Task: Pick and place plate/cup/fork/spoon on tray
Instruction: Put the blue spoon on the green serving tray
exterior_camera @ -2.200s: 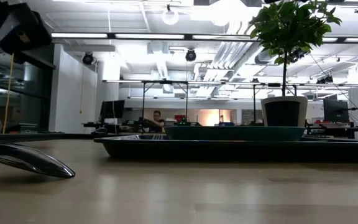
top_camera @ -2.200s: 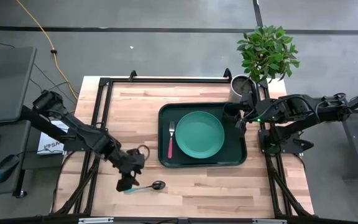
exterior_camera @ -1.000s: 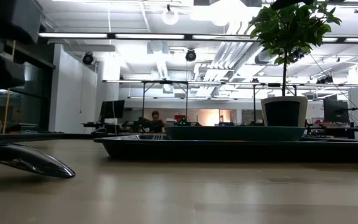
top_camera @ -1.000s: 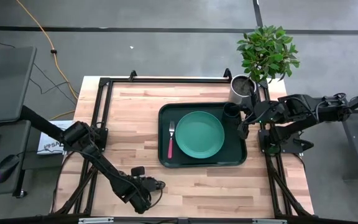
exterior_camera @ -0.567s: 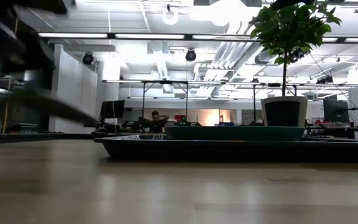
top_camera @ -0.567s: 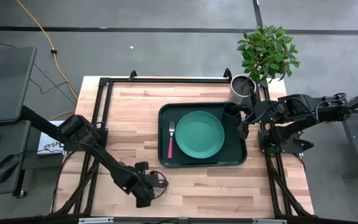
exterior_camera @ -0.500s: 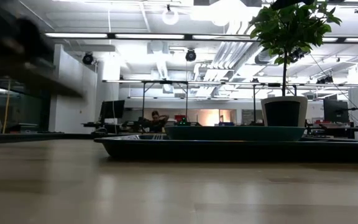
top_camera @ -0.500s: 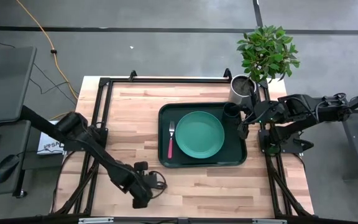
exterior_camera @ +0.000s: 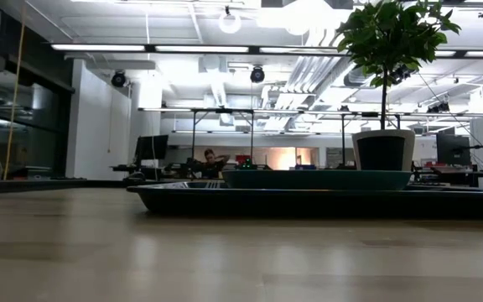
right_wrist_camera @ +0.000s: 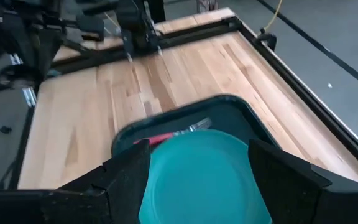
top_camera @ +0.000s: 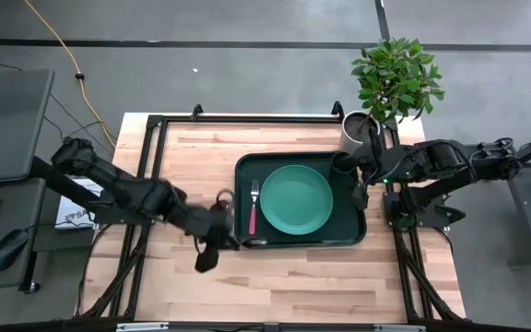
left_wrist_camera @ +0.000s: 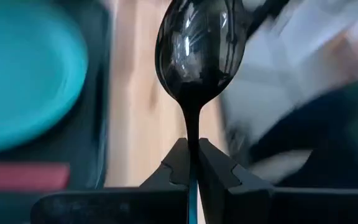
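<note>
On the wooden desk, the left pincer is clamped on the spoon beside the tray holding the plate and fork, while the right pincer stands apart above the plate.

spoon now off the table, in left gripper beside tray

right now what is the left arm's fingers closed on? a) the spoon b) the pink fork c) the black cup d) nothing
a: the left wrist view shows the left gripper with its fingers pinched on the thin neck of the spoon, whose dark shiny bowl sticks out ahead of them, while the pink fork lies on the tray beside the plate.
</note>
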You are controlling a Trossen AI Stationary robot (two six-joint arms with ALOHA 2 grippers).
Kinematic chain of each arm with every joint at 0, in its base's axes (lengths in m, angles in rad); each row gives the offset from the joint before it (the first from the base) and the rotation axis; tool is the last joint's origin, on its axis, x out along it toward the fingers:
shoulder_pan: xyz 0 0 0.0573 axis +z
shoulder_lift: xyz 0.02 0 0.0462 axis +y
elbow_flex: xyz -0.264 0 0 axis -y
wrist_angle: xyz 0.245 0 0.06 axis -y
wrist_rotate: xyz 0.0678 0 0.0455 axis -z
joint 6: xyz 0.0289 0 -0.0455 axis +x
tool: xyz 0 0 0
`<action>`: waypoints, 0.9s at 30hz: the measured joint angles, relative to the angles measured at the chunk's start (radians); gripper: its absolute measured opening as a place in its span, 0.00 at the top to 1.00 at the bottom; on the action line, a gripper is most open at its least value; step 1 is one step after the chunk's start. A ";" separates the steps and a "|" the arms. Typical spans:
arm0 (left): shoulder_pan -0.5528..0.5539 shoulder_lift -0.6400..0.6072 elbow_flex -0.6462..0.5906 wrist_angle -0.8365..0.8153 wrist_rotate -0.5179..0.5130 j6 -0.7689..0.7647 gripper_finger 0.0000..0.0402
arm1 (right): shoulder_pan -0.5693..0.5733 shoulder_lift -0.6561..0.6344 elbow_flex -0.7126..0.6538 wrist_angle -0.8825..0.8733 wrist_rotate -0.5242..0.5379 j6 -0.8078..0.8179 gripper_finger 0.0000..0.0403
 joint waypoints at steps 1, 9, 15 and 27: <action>0.022 -0.021 -0.030 0.088 0.016 0.004 1.00 | 0.000 0.000 0.000 0.012 0.000 0.000 0.34; 0.202 -0.080 -0.402 0.963 0.175 -0.161 1.00 | 0.000 0.018 -0.001 0.150 -0.001 -0.028 0.34; 0.307 -0.036 -0.553 1.402 0.176 -0.380 1.00 | -0.001 0.103 -0.001 0.359 0.001 -0.137 0.34; 0.360 0.003 -0.487 1.475 0.248 -0.412 1.00 | -0.093 0.324 -0.001 0.827 -0.204 -0.237 0.34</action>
